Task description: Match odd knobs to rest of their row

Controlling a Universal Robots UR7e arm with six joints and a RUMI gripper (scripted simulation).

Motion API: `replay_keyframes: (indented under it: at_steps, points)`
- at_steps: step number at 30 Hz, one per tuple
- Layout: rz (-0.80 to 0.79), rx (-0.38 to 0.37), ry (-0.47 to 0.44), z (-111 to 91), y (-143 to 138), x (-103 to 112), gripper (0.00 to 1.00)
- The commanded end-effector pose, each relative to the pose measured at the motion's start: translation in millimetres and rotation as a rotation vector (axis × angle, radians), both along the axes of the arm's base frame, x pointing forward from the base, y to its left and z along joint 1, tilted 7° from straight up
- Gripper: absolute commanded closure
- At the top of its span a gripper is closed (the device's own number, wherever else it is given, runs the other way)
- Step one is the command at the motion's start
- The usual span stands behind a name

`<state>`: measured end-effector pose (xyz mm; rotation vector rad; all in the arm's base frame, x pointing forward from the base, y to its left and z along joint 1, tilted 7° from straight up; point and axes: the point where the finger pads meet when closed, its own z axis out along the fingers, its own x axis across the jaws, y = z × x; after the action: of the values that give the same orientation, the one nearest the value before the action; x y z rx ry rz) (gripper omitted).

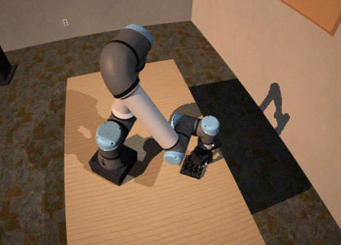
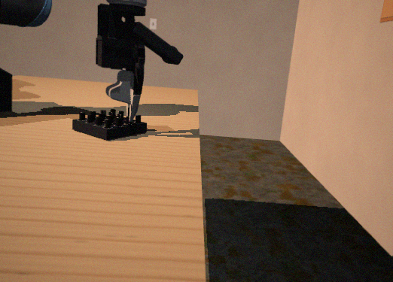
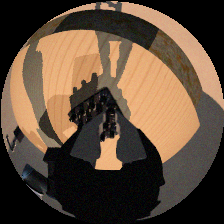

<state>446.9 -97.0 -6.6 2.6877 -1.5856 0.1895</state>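
Knob box [image 2: 109,128] knob [image 2: 129,119] pinched in the nearly closed gripper [image 2: 132,112].

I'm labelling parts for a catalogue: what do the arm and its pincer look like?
The arm has dark grey joints with light blue caps, a pale tube link and a black square base. The pincer has a black body and slim silvery fingers.

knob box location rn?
Top view: the knob box sits on the table near its wall-side edge, beside the arm's base, with the gripper down among its knobs.
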Motion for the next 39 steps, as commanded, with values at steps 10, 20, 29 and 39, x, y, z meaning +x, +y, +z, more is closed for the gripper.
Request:
replay_keyframes:
  at_steps: [10, 20, 29, 39]
  points:
    - [-0.01, 0.0, -0.002, 0.4, -0.2, 0.4, 0.96]
    - [-0.01, 0.0, -0.002, 0.4, -0.2, 0.4, 0.89]
    - [-0.01, 0.0, -0.002, 0.4, -0.2, 0.4, 0.89]
    - [-0.01, 0.0, -0.002, 1.0, -0.1, 0.3, 0.89]
